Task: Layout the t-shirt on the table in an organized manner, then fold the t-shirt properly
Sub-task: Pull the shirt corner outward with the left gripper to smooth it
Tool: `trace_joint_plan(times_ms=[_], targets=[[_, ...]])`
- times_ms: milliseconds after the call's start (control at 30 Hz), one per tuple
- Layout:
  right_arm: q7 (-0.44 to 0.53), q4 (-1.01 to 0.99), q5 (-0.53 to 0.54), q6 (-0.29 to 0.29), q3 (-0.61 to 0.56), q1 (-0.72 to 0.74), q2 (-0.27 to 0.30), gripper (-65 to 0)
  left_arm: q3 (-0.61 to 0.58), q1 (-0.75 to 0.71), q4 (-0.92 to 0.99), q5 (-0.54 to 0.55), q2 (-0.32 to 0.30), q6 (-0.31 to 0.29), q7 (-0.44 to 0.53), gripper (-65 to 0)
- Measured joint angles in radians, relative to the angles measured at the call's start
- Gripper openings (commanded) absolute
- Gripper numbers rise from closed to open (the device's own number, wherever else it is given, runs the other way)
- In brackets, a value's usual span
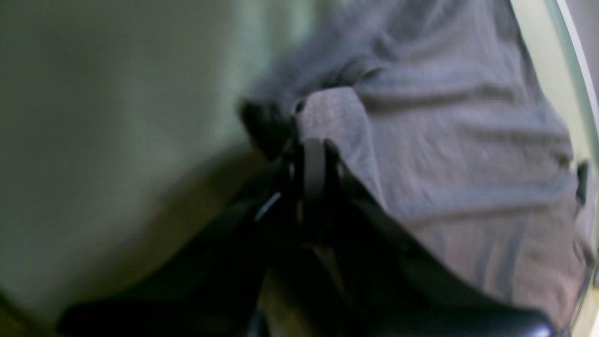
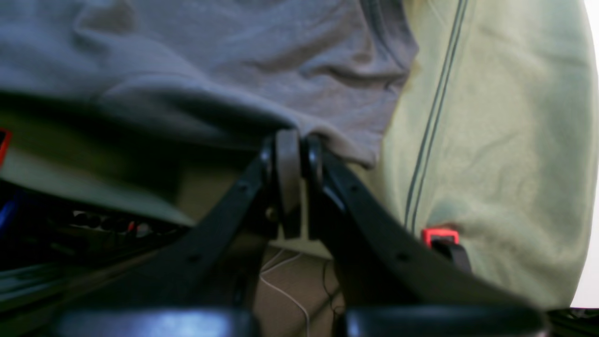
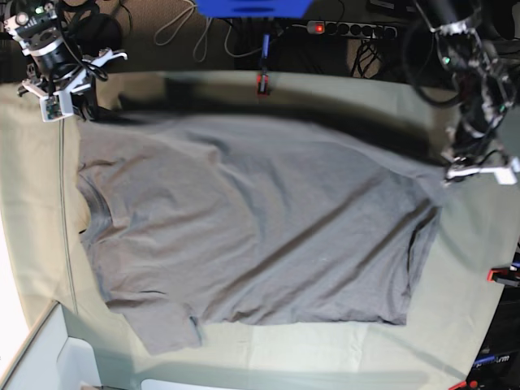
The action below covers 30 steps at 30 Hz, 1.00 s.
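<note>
The grey t-shirt (image 3: 260,219) lies spread over the pale green table (image 3: 325,349), its neck toward the base view's left and a sleeve near the front left. My right gripper (image 2: 292,145) is shut on a fold of the t-shirt (image 2: 234,61); in the base view that gripper (image 3: 85,110) sits at the shirt's far left corner. My left gripper (image 1: 314,154) is shut on a pinch of the t-shirt (image 1: 468,140); in the base view it (image 3: 445,166) is at the shirt's far right corner. The far edge of the shirt is raised and casts a shadow.
Red clamps (image 3: 262,81) (image 3: 500,275) (image 2: 440,234) hold the table cloth at its edges. Beyond the far edge are cables and a power strip (image 3: 349,28). A white box (image 3: 49,357) stands at the front left corner. A dark seam line (image 2: 435,117) runs along the cloth.
</note>
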<state>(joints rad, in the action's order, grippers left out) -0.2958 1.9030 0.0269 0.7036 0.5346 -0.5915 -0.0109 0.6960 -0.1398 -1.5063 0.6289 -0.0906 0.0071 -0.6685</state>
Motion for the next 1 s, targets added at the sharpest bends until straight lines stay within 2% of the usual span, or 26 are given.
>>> trace_joint_plan(times_ms=[200, 500, 1000], targets=[[-0.003, 0.001, 0.0, 0.002, -0.002, 0.061, 0.006, -65.0, 0.073, -0.058, -0.062, 0.001, 0.001, 0.0, -0.008, -64.9], [0.002, 0.001, 0.001, 0.0, -0.006, 0.145, 0.016, -65.0, 0.074, -0.068, -0.063, 0.003, 0.003, 0.0, -0.008, -64.9], [0.001, 0.001, 0.005, 0.002, -0.004, -0.033, 0.011, -65.0, 0.072, -0.067, -0.057, 0.003, 0.004, 0.0, -0.007, -64.9]])
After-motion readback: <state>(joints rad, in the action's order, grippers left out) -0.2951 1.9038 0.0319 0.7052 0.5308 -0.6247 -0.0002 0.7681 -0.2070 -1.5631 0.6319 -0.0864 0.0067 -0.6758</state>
